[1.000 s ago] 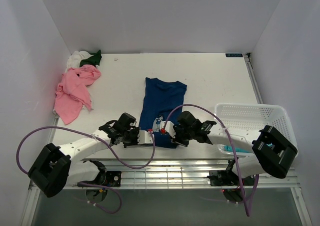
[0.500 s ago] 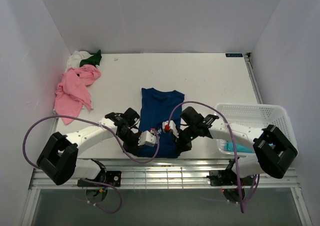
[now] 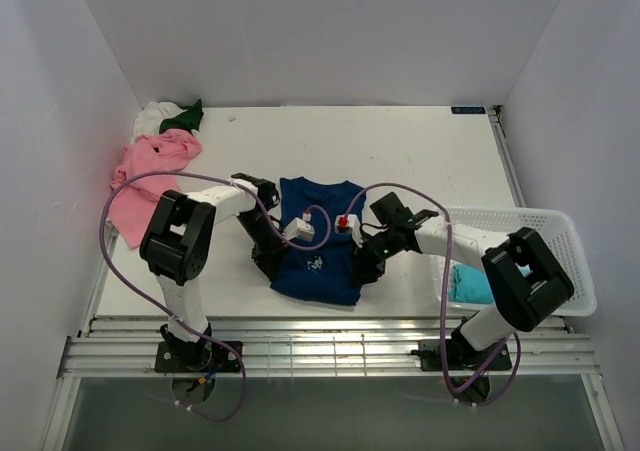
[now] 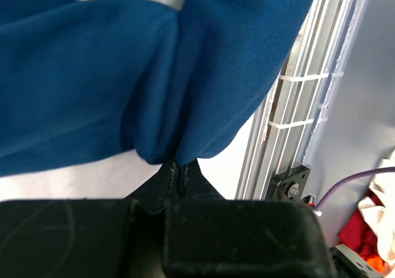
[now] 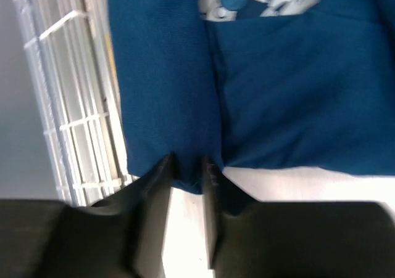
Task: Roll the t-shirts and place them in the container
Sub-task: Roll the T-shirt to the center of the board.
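**Both claws pinch the navy tee**

The navy blue cloth t-shirt with a pale print (image 3: 318,256) lies flat just left of the white plastic mesh basket (image 3: 540,233). The left gripper (image 4: 177,169) is clamped on its bunched edge farther from the basket. The right gripper (image 5: 187,167) pinches the nearer edge.

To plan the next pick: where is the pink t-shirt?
In the top view, the pink t-shirt lies crumpled by the far-left edge of the table, next to the dark green t-shirt.
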Action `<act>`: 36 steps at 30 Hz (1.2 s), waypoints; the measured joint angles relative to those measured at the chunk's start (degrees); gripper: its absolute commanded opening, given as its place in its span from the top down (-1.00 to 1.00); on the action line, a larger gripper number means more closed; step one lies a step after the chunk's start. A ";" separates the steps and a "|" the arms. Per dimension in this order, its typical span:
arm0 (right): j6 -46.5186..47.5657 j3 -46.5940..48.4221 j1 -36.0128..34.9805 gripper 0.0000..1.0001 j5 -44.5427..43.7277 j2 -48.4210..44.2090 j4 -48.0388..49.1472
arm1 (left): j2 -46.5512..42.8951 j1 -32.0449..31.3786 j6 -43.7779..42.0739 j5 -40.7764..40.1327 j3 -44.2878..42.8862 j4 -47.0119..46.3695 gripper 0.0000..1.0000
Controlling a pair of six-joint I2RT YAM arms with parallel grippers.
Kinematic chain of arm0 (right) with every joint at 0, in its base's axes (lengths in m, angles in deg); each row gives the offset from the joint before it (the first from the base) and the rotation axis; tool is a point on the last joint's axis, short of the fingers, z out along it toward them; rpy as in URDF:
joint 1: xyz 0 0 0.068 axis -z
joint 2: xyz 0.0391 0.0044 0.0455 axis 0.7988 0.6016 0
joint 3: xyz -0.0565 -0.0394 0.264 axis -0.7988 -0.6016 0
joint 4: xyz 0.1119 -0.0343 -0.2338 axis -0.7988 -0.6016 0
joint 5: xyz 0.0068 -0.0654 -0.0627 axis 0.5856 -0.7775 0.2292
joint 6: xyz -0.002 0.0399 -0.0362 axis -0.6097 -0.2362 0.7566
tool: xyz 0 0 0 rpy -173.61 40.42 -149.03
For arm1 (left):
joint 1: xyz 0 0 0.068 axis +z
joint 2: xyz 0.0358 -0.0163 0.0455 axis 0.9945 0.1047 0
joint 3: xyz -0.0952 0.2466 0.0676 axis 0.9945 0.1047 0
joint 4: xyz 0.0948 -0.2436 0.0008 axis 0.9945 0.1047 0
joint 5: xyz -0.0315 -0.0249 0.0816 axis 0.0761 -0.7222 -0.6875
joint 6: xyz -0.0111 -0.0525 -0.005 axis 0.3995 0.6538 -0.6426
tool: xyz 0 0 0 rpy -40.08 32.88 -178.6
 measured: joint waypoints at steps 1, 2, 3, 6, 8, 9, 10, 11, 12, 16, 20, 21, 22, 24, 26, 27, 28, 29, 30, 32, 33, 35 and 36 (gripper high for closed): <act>-0.26 0.00 0.33 0.22 -0.48 -0.24 0.22 | 0.94 0.63 -0.37 0.42 -1.16 0.90 1.00; -0.57 0.00 0.68 0.14 -1.01 -0.57 0.46 | 1.31 1.25 -0.70 0.72 -1.79 1.51 1.00; -0.83 0.00 1.03 0.12 -1.46 -1.01 0.59 | 1.33 1.64 -1.05 0.90 -2.05 2.21 1.00; -1.55 0.00 1.92 0.10 -2.97 -2.69 0.94 | 1.31 2.49 -1.62 1.09 -2.25 4.11 1.00; -2.27 0.02 2.23 0.10 -3.82 -3.91 1.27 | 1.31 2.49 -1.62 1.22 -2.45 5.05 1.00; -2.84 0.02 2.29 0.10 -4.31 -4.74 1.49 | 1.31 2.49 -1.57 1.29 -2.64 5.42 1.00; -3.72 0.02 2.25 0.10 -4.81 -5.75 1.77 | 1.31 2.47 -1.53 1.31 -2.99 5.73 1.00; -4.74 0.02 1.97 0.12 -5.66 -6.95 2.23 | 1.31 2.45 -1.44 1.46 -3.32 5.92 0.99; -5.55 0.02 1.46 0.15 -6.60 -8.31 2.73 | 1.31 2.43 -1.38 1.66 -3.63 6.08 0.97; -7.96 -2.38 -5.25 0.35 -10.19 -14.51 8.20 | 1.31 2.45 -1.07 2.21 -3.93 6.51 0.83; -9.62 -6.97 -11.72 0.38 -11.26 -16.28 12.24 | 1.31 2.45 -0.96 2.56 -3.93 6.67 0.57; -10.14 -7.74 -12.13 0.38 -12.00 -15.67 12.59 | 1.31 2.45 -1.03 2.56 -3.93 6.64 0.50; -10.91 -8.15 -12.15 0.39 -12.96 -14.75 12.74 | 1.31 2.45 -0.90 2.58 -3.93 6.64 0.45; -12.37 -8.31 -12.09 0.39 -14.86 -12.20 13.88 | 1.31 2.45 -0.85 2.54 -3.93 6.58 0.21; -13.81 -8.31 -11.96 0.39 -16.17 -9.66 15.45 | 1.31 2.45 -1.90 2.54 -3.93 6.86 -0.01; -14.36 -8.31 -11.96 0.40 -16.59 -8.68 16.00 | 1.29 2.45 -2.62 2.51 -3.91 7.23 -0.06; -15.06 -8.31 -11.96 0.40 -16.98 -7.89 16.52 | 1.20 2.45 -3.69 2.34 -3.80 7.56 -0.25; -15.54 -8.31 -11.96 0.41 -17.44 -7.34 16.85 | 0.94 2.45 -5.07 1.95 -3.50 7.87 -0.41; -15.98 -8.31 -11.96 0.41 -17.84 -7.08 17.07 | 0.33 2.51 -6.29 1.49 -2.84 7.80 -0.42; -16.72 -8.31 -11.96 0.42 -18.60 -7.06 17.40 | -2.08 2.60 -8.48 -0.09 -0.66 7.98 -0.42; -16.96 -8.31 -11.93 0.42 -18.95 -7.06 17.73 | -3.89 2.64 -9.51 -1.09 0.63 8.07 -0.42; -17.18 -8.31 -11.82 0.42 -19.37 -7.06 18.14 | -7.78 2.71 -10.93 -2.82 2.67 8.07 -0.42; -17.29 -8.31 -11.72 0.43 -19.41 -7.02 18.32 | -9.90 2.71 -10.93 -3.58 3.52 7.15 -0.42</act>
